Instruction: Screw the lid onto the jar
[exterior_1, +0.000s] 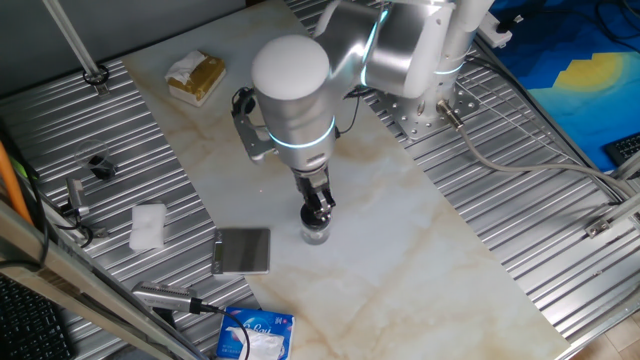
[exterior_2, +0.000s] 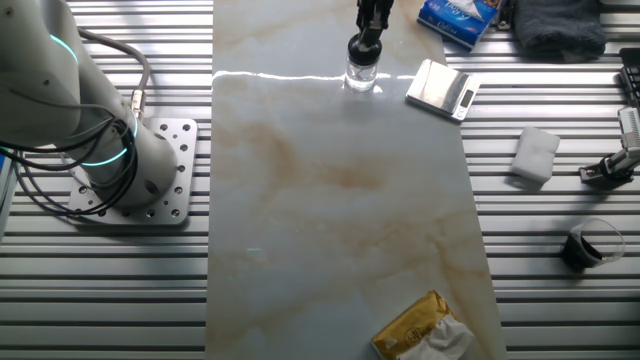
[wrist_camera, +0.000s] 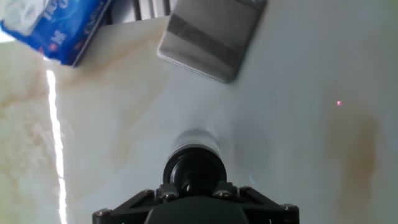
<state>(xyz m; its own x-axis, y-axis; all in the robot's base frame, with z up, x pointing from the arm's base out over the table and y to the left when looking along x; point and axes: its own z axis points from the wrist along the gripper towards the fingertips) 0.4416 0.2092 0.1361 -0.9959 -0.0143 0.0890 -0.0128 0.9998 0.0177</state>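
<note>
one fixed view: gripper (exterior_1: 318, 208) clenched on lid (exterior_1: 318, 213) atop jar (exterior_1: 316, 234), just beside grey scale (exterior_1: 242, 250), bare marble to its right | other fixed view: jar (exterior_2: 361, 76) near table's (exterior_2: 330, 200) far edge, wide bare marble nearer | hand view: lid (wrist_camera: 193, 172) over jar (wrist_camera: 194, 144), scale (wrist_camera: 211, 36) and blue packet (wrist_camera: 53, 28) beyond

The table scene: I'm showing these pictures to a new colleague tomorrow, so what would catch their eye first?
First the big silver arm reaching down over the pale marble table, its gripper closed on the black lid sitting on top of the small glass jar. Next, the grey digital scale just beside the jar, and the blue tissue pack at the table's edge.
</note>
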